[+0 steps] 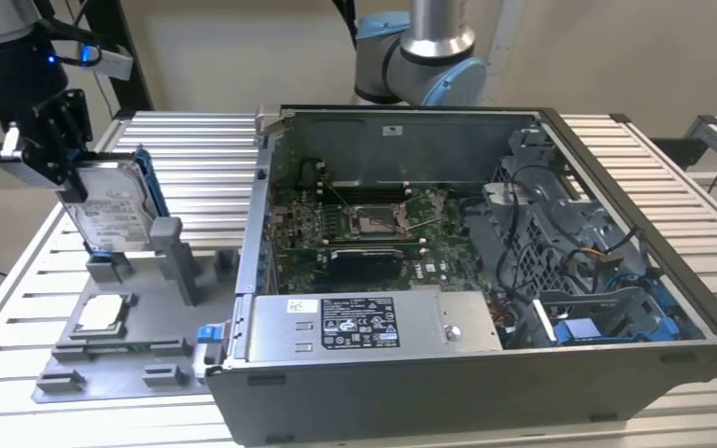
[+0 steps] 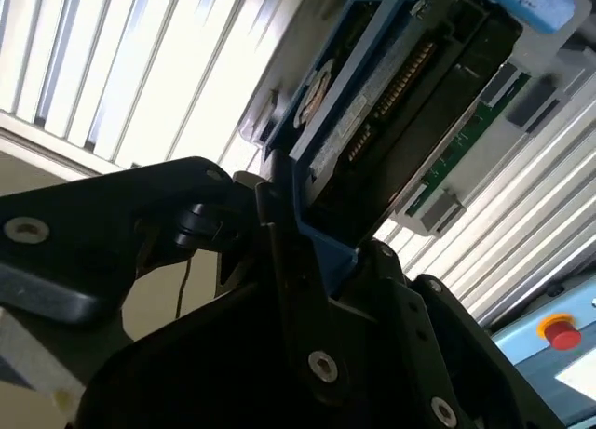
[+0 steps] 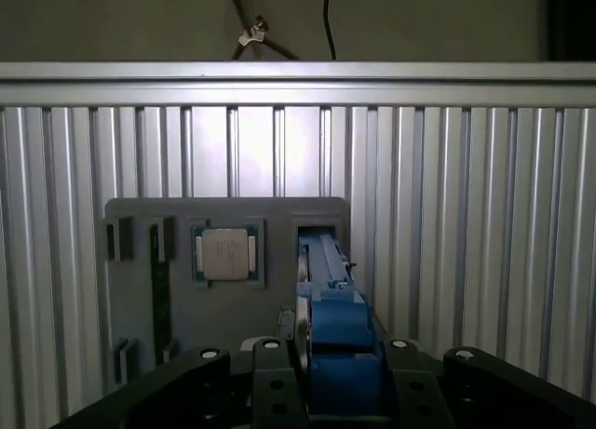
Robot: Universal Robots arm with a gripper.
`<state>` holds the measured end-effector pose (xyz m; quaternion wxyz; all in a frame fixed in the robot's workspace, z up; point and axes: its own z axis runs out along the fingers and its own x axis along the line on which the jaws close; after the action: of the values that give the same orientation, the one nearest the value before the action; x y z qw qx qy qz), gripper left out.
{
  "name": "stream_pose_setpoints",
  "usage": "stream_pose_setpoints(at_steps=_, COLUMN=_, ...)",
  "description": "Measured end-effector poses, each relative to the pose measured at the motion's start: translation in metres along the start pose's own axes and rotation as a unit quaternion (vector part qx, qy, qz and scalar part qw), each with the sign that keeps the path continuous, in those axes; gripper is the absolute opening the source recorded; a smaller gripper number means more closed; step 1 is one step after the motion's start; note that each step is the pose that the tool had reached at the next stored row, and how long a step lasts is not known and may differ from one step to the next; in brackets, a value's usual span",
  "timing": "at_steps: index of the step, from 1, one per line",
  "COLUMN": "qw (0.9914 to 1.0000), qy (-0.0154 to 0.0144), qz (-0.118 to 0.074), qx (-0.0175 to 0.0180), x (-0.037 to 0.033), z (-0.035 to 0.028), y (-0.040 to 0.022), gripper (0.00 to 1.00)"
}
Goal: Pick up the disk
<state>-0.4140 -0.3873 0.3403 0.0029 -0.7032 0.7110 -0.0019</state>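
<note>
While it hangs, end effector (image 1: 70, 177) clamps the disk (image 1: 116, 213).

No print clear enough to read anywhere.
Disk (image 1: 116, 215): white label, lines of dark print, unreadable.
Box (image 1: 473, 313) in case (image 1: 458, 392): black-and-white box label (image 1: 365, 324), rows of small symbols and print, unreadable. Beside it, small white sticker (image 1: 302, 305), marks too small.
Case back wall: rear sticker (image 1: 392, 130), white, content indistinct.
Chip (image 3: 224, 253): faint marks on lid, unreadable.
</note>
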Motion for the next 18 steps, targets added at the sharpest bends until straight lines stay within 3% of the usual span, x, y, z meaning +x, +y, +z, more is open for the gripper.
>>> stream_pose_setpoints(at_steps=18, qw=1.00000, qy=0.0000, qz=0.000, qx=0.0000, x=-0.0001, z=-0.0822, y=-0.0006, gripper=0.00)
